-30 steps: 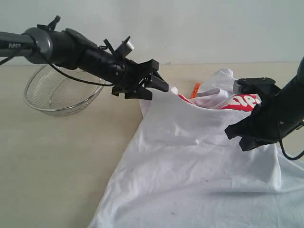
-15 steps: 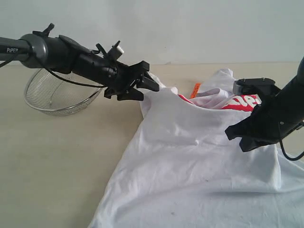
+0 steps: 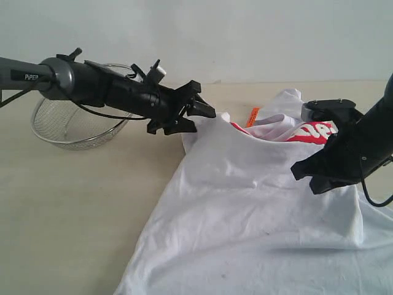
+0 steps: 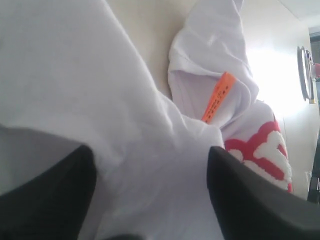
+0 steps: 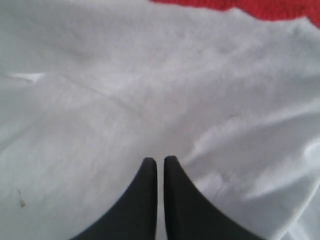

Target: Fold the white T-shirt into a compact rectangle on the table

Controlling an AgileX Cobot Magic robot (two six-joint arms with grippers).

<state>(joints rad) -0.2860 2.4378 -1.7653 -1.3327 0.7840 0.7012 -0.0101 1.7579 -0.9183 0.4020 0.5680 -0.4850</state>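
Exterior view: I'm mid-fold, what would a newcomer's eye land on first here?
The white T-shirt sprawls rumpled across the table, its red lettering and orange tag bunched at the far end. The left gripper, fingers open, sits at the shirt's far-left edge in front of a wire basket. The right gripper, fingers shut, hangs over the shirt's right side.

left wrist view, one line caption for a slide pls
Open left gripper straddling the white T-shirt, orange neck tag and red lettering beyond

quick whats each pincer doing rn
Left pincer: open, astride a fold of the white T-shirt, not gripping it.
Right pincer: closed, holding nothing.
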